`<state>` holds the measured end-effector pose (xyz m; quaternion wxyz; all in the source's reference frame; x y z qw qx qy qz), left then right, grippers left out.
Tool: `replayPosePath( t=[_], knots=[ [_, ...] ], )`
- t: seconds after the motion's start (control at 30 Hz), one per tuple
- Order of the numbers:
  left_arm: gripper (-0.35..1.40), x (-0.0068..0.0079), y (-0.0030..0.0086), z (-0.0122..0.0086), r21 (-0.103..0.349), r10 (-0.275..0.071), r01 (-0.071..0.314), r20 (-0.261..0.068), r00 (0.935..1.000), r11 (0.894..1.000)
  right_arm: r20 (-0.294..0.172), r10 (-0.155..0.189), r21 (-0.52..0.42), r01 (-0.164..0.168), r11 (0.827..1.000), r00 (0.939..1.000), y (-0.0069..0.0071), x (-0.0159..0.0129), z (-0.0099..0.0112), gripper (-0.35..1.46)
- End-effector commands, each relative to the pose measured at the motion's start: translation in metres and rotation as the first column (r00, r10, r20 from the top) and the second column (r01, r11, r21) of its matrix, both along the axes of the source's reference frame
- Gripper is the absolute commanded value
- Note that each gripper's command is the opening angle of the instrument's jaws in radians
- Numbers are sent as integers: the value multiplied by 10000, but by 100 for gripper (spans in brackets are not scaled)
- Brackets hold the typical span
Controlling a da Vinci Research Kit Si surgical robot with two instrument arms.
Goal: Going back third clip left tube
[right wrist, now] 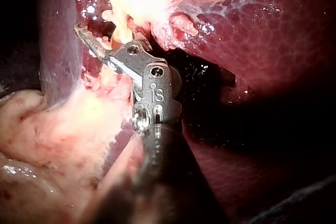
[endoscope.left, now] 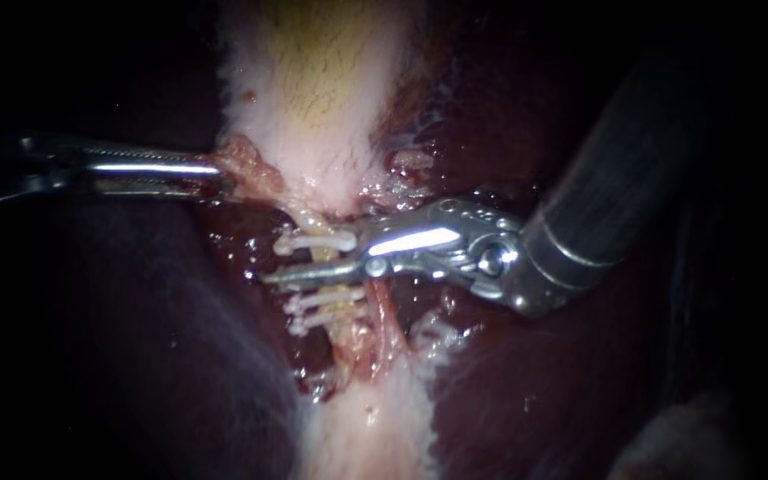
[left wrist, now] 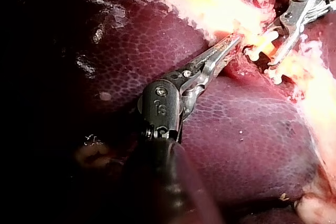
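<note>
Liver [endoscope.left: 135, 356] backdrop: right instrument [endoscope.left: 315, 260] between left tube's [endoscope.left: 311, 220] clips [endoscope.left: 317, 242]; left instrument [endoscope.left: 220, 174] grips gallbladder [endoscope.left: 322, 80].

The dark red liver [endoscope.left: 580, 373] is the bed that carries everything, spreading wide to left and right with a wet, finely mottled surface. Down its middle, from far to near, lies a pale run of tissue. At the far end sits the yellowish-white gallbladder [endoscope.left: 331, 107] with fuzzy white edges, and a ragged reddish flap [endoscope.left: 246, 169] hangs at its left edge. It narrows into a yellowish tube [endoscope.left: 341, 307], which white clips [endoscope.left: 317, 242] cross from side to side. Just right of the tube lies a thin reddish strand [endoscope.left: 390, 324]. Nearer still, a white band [endoscope.left: 375, 436] carries on over the liver. A pale lump [endoscope.left: 686, 444] rests at the near right.
</note>
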<state>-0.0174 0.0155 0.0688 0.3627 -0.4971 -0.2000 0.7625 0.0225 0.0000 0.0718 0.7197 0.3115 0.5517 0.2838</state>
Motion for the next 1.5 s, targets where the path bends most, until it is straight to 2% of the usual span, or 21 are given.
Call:
replayPosePath(
  t=[0.03,0.27,0.47,0.53,0.73,0.9,1.03,1.17,1.5],
  knots=[
    [-35,0,0,0,-4,0,0,-2,10000,10000,15,8,-112,-8,9999,10000,0,-5,0,50],
    [-35,1,0,0,-4,5,-5,1,10000,10000,42,22,-724,-19,9974,10000,-5,-34,-4,50],
    [-35,3,-1,0,-4,14,-14,6,10000,10000,-141,-358,-1604,331,9865,9993,-9,-65,-13,50],
    [-35,3,-1,0,-4,14,-14,6,10000,10000,-221,-555,-2107,496,9763,9982,-12,-78,-17,50],
    [-35,4,-1,-1,-4,14,-14,6,10000,10000,-375,-910,-2757,772,9581,9951,-18,-115,-28,50],
    [-35,4,-1,-1,-4,14,-14,6,10000,10000,-429,-1107,-2965,931,9505,9929,-14,-144,-40,50],
    [-35,4,-2,-1,-4,15,-15,6,10000,10000,-402,-1249,-3161,1060,9428,9914,-5,-162,-49,50],
    [-35,4,-2,-1,-4,15,-15,6,10000,10000,-384,-1308,-3230,1115,9398,9907,0,-171,-54,50],
    [-35,-2,-2,1,-19,-17,17,-17,10000,10000,-400,-1356,-3344,1146,9354,9900,0,-175,-54,50]
  ],
)
